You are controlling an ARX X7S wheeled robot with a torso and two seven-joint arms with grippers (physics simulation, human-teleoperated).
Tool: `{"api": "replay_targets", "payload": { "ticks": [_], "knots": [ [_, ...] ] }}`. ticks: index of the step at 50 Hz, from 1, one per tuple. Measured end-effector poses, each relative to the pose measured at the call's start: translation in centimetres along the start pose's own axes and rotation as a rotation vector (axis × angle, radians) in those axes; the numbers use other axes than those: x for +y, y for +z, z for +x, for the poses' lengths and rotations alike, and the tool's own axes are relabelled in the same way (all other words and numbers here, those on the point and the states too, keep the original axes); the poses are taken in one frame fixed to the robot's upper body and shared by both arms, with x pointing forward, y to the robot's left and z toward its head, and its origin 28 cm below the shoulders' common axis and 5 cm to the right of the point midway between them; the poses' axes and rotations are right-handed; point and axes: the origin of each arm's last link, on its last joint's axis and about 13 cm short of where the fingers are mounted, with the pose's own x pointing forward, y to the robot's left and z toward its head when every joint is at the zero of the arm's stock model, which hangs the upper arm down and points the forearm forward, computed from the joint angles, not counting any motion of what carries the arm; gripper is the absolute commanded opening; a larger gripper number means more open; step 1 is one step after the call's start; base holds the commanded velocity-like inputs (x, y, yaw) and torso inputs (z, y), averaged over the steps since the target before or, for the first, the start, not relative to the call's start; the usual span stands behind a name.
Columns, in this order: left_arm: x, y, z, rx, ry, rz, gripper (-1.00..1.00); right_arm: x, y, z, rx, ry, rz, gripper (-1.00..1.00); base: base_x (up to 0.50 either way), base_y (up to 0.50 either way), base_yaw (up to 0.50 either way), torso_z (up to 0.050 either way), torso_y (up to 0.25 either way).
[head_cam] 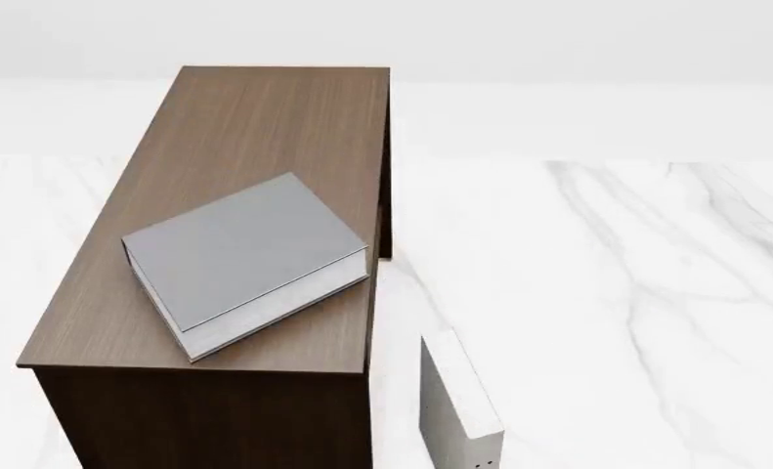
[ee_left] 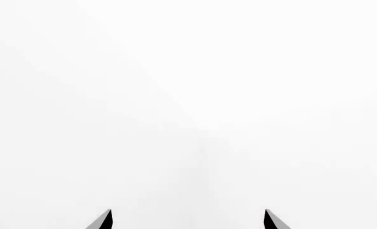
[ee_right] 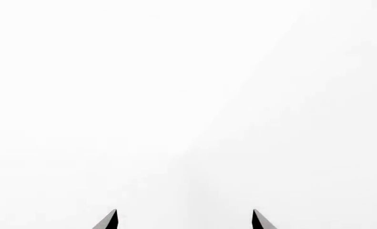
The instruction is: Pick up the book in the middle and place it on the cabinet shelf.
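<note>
Looking down through the robot's head camera, I see nearest of all a pale off-white book with small dark dots (head_cam: 458,410), upright on the white marble floor (head_cam: 621,293), just beside the near right corner of the cabinet. The long box-shaped cabinet of dark brown wood grain (head_cam: 256,127) runs away from the robot, its lighter flat top bare at the far end. On the near half of that top lies the thick hardback with a plain grey cover and whitish page edges (head_cam: 242,254), flat, its long axis skewed across the cabinet's length, one corner close to the cabinet's right edge.

Neither arm reaches into the overhead view. Each wrist camera shows only two dark fingertips against blank white: the left gripper (ee_left: 188,219) and the right gripper (ee_right: 184,219) both have their jaws spread wide and hold nothing.

By my reckoning the grey book already rests where the task wants it. Which arm is nearer I cannot tell.
</note>
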Motion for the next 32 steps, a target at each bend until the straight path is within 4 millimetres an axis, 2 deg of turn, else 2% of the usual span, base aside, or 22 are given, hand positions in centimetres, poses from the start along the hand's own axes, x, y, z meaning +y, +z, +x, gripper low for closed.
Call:
{"api": "replay_targets", "payload": {
  "ticks": [7,15,32],
  "knots": [
    [1.2,1.2,2.5,-0.108,0.089,0.043,1.0,-0.6,1.8,2.2,-0.116,-0.059,0.013,1.0,0.0,0.0,0.0,0.0,0.0],
    [2.6,2.9,4.6,-0.217,0.172,0.079,1.0,-1.0,3.5,3.8,-0.207,-0.095,0.032,1.0,0.0,0.0,0.0,0.0,0.0],
    [3.6,5.0,6.1,-0.32,0.233,0.11,1.0,-1.4,4.9,4.5,-0.297,-0.106,0.044,1.0,0.0,0.0,0.0,0.0,0.0]
  ]
}}
